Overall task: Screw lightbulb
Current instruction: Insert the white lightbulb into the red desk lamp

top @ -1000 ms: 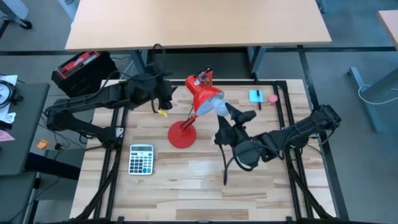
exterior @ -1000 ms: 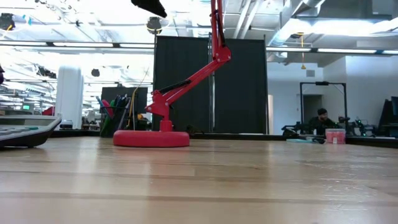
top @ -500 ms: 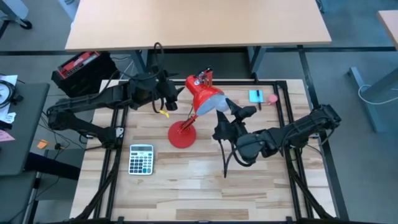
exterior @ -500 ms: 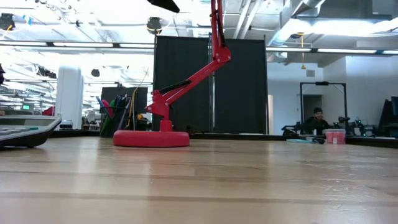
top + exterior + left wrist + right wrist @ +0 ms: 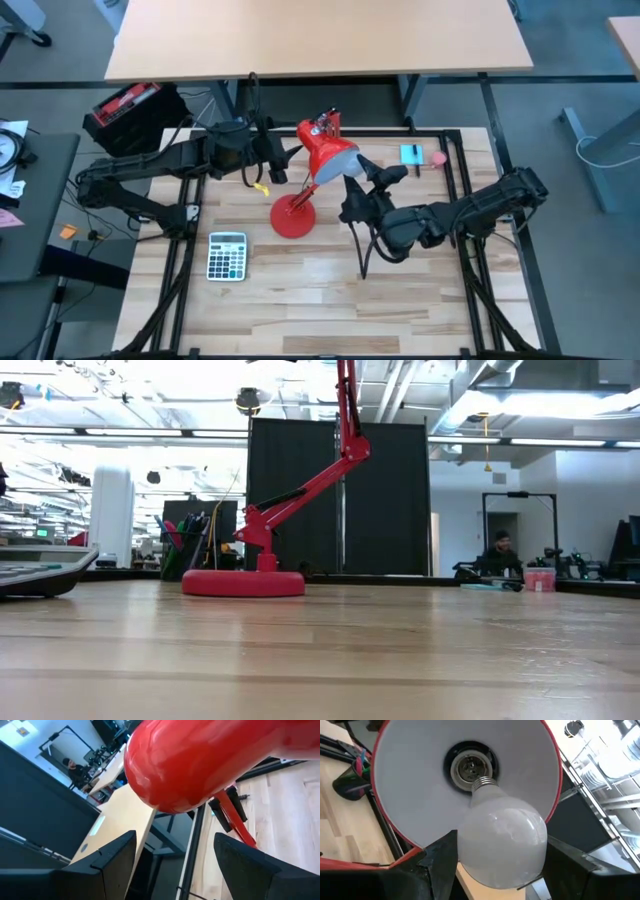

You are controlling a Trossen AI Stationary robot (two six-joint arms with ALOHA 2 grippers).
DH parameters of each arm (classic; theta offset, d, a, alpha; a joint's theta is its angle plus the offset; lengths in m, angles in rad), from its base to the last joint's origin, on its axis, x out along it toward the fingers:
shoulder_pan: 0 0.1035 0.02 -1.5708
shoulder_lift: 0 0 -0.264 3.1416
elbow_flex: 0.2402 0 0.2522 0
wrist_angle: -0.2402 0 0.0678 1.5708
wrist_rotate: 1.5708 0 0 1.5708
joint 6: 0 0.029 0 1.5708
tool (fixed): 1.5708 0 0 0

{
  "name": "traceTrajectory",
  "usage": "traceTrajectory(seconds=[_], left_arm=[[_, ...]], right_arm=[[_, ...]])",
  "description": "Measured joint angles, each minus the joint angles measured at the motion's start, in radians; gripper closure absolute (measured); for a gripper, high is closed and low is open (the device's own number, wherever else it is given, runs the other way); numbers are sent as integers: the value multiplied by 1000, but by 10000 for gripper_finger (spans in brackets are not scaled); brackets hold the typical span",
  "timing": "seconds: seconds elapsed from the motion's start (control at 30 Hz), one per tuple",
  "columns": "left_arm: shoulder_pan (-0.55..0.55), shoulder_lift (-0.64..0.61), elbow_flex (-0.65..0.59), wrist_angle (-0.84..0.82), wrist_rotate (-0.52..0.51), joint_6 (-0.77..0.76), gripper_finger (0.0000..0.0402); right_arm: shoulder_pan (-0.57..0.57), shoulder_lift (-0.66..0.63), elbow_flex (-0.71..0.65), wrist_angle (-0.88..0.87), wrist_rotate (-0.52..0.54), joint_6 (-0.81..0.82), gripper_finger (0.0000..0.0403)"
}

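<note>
One frosted white pear-shaped lightbulb (image 5: 501, 845)

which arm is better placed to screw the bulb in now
Right. Its pincer is shut on the bulb, whose threaded base sits just at the socket inside the shade. The left pincer is open at the shade's outer side, better placed to steady the lamp.

The lamp (image 5: 318, 165) is bright red, and inside its shade (image 5: 420, 795) it is white. The lightbulb (image 5: 501, 841) is pale white. The grippers are black. The table (image 5: 300, 290) is light striped wood.
</note>
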Motion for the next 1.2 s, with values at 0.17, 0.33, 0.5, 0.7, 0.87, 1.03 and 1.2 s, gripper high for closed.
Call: traceTrajectory(seconds=[0.17, 0.33, 0.5, 0.7, 0.87, 1.03, 1.2], left_arm=[[-1, 0, 0, 0, 0, -17, 141], [-20, 0, 0, 0, -1, -33, 141], [-45, 0, -1, 19, -1, -38, 141], [-52, 0, -1, 17, -1, -45, 141], [-59, 0, -1, 12, -6, -62, 141], [-80, 0, -1, 3, -18, -68, 141], [-95, 0, -1, -1, -13, -70, 141]], right_arm=[[9, 1, 0, 49, -8, -1, 149], [14, 1, 0, 98, -12, 23, 149], [13, 4, 0, 99, -12, 46, 149], [9, 49, 0, 97, -20, -5, 149], [-12, 74, 0, 107, -18, -61, 149], [-21, 71, 0, 107, -11, -68, 149], [-22, 71, 26, 71, -9, -78, 149]])
